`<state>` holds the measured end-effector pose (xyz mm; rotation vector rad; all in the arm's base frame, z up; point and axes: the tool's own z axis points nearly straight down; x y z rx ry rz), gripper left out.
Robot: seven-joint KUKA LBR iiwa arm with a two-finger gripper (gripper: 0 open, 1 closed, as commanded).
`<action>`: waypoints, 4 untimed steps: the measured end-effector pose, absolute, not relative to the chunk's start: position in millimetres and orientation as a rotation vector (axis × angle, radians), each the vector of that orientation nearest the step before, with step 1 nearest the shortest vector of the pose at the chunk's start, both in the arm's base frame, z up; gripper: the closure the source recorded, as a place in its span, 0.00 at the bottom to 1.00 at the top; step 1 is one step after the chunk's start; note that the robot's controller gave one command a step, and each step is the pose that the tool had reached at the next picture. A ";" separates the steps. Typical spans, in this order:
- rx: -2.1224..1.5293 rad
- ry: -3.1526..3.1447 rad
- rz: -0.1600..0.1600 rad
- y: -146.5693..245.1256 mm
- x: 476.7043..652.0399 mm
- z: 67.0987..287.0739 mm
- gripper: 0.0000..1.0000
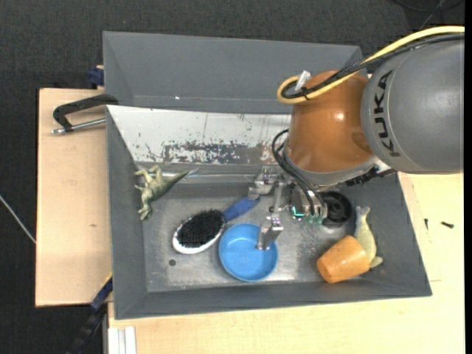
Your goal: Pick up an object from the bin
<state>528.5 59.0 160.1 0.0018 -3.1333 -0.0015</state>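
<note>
Grey bin [221,72] — hand [270,234] over blue bowl [237,262]

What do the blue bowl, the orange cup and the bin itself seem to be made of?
Blue bowl: probably plastic, with a smooth, even, saturated colour and a soft sheen inside.
Orange cup, lying on its side: likely plastic too, with a uniform, fairly matte colour and no visible print.
Bin: grey sheet metal; the inner back wall is glossy and mirror-like, with dark speckled scuffs.
</note>
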 end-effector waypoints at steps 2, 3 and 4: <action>-0.314 -3.145 -0.008 102.4 538.3 76.9 1.00; 0.105 -3.149 -0.001 71.3 500.7 203.8 1.00; -0.293 -3.130 -0.003 114.2 525.6 168.5 1.00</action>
